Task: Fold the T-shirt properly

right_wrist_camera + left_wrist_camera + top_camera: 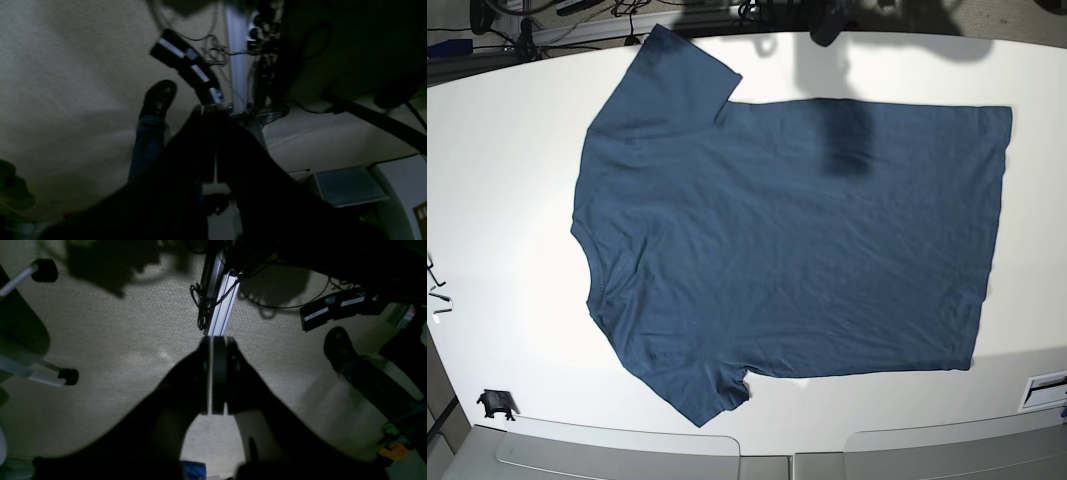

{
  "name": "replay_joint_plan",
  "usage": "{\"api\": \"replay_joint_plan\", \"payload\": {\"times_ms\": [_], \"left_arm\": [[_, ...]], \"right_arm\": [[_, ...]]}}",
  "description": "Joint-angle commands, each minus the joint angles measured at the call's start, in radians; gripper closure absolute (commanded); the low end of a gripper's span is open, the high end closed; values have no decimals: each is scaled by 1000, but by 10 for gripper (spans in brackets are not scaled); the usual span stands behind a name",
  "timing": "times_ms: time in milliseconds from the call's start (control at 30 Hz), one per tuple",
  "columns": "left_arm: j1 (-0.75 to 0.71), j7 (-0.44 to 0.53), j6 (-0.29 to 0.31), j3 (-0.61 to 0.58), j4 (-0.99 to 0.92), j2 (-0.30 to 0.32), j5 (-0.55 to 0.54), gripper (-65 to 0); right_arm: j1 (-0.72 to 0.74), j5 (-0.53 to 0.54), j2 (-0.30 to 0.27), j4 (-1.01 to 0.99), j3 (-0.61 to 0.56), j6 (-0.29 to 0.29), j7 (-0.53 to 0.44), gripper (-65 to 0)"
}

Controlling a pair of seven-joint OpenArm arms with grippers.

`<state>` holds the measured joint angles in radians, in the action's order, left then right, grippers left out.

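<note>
Nothing of the fold appears to be done yet. The T-shirt (787,250) lies spread flat on the white surface (507,180), full length, collar end toward the base view's left and hem toward its right, both short sleeves out to the sides — no edge turned over, no crease laid. Every fold is still to be made, so I judge the task to be at its very start.

Neither tool shows in the base view; only soft shadows fall across the shirt's upper part and the surface's far edge, which suggests the arms hang somewhere above. The left tool (213,340) has its two fingers pressed together with only a hairline between them and nothing caught in them. The right tool (210,108) is likewise pinched shut and empty, though that view is dark and its tips are hard to make out.

Both wrist views look past the tools at carpeted floor (116,340), a metal frame post (222,306), cabling and a person's shoe (160,95) — not at cloth. So the shirt lies well apart from both tools, out of their line of sight; exactly where each tool stands over the surface cannot be told. Both would have to open and come to the fabric before any grasp.
</note>
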<state>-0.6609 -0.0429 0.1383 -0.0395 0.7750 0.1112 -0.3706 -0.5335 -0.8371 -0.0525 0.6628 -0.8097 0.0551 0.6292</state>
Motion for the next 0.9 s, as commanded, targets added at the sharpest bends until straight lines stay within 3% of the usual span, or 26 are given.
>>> {"api": "replay_joint_plan", "payload": {"times_ms": [0,867], "left_arm": [[-26,4,4,-1,15,3,-5,0],[-34,-10,4,-1,43,3,-5,0]], "right_arm": [[-21,-1,2,6,-1,7,7,0],[-54,-2,2,5,-2,13,4,0]]}}
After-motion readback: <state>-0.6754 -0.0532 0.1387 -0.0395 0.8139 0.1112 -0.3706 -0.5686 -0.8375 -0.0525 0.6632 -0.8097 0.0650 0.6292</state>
